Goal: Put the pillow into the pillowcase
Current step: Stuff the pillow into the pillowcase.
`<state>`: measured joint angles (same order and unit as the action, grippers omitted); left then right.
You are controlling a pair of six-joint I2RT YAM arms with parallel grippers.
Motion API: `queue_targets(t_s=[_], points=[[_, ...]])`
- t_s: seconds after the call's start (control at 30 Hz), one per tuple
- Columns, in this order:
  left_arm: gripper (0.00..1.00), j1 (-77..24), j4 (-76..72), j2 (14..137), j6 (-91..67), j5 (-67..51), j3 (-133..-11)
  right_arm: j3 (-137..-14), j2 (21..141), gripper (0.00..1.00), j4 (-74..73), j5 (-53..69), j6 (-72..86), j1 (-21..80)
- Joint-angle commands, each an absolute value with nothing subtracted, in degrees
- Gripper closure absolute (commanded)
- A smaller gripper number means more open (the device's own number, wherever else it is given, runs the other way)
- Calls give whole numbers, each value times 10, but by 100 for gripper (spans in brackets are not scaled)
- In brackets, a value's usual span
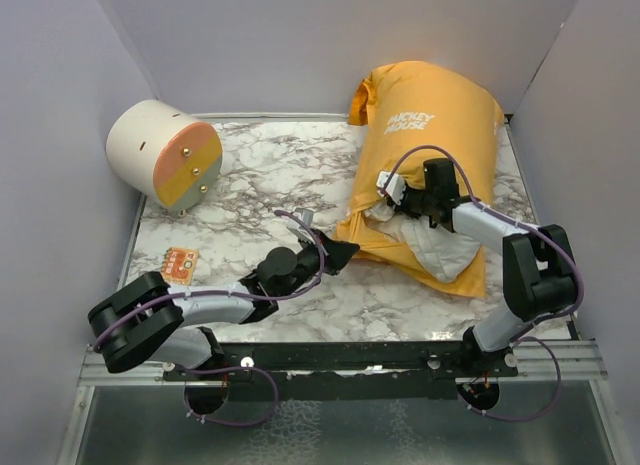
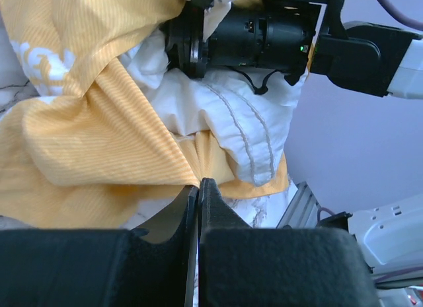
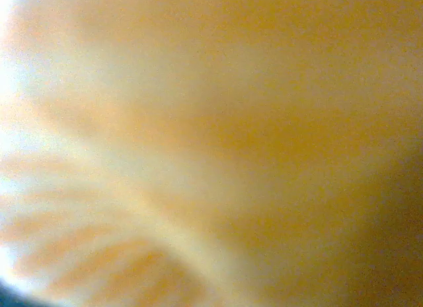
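The orange-yellow pillowcase (image 1: 430, 115) with white lettering lies at the back right of the marble table, stuffed plump. The white pillow (image 1: 440, 250) bulges out of its open near end; the left wrist view shows the pillow's stitched edge (image 2: 231, 115) between the orange folds (image 2: 86, 129). My left gripper (image 1: 347, 253) is shut on the pillowcase's near left edge, and the fabric is pinched at its tips (image 2: 199, 183). My right arm's wrist (image 1: 437, 190) reaches into the opening, with its fingers hidden under fabric. The right wrist view is only blurred orange cloth (image 3: 264, 122).
A cream-and-orange cylinder (image 1: 165, 152) lies on its side at the back left. A small orange card (image 1: 179, 264) sits near the left front. Grey walls enclose the table, and a metal rail (image 1: 350, 357) runs along the near edge.
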<state>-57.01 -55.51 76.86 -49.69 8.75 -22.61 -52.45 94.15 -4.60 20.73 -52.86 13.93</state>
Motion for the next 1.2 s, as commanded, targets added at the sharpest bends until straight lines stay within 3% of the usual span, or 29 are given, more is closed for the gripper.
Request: queue_targets(t_s=[0.0, 0.37, 0.57, 0.67, 0.93, 1.03, 1.17], points=[[100, -573, -558, 693, -460, 36, -261, -504, 986, 77, -216, 159, -577, 95], [100, -548, -654, 775, -498, -78, -328, -555, 953, 58, -491, 387, -725, 127], [100, -527, -695, 811, -529, -93, -276, -647, 842, 35, -624, 477, -757, 119], [100, -525, -710, 820, -539, -95, -247, -694, 800, 29, -661, 490, -757, 116], [100, -525, -702, 830, -541, -109, -237, -787, 777, 28, -743, 573, -763, 117], [100, -525, -714, 838, -548, -116, -238, -760, 775, 33, -656, 593, -676, 128], [100, -525, -724, 838, -553, -121, -236, -675, 763, 42, -468, 529, -519, 168]])
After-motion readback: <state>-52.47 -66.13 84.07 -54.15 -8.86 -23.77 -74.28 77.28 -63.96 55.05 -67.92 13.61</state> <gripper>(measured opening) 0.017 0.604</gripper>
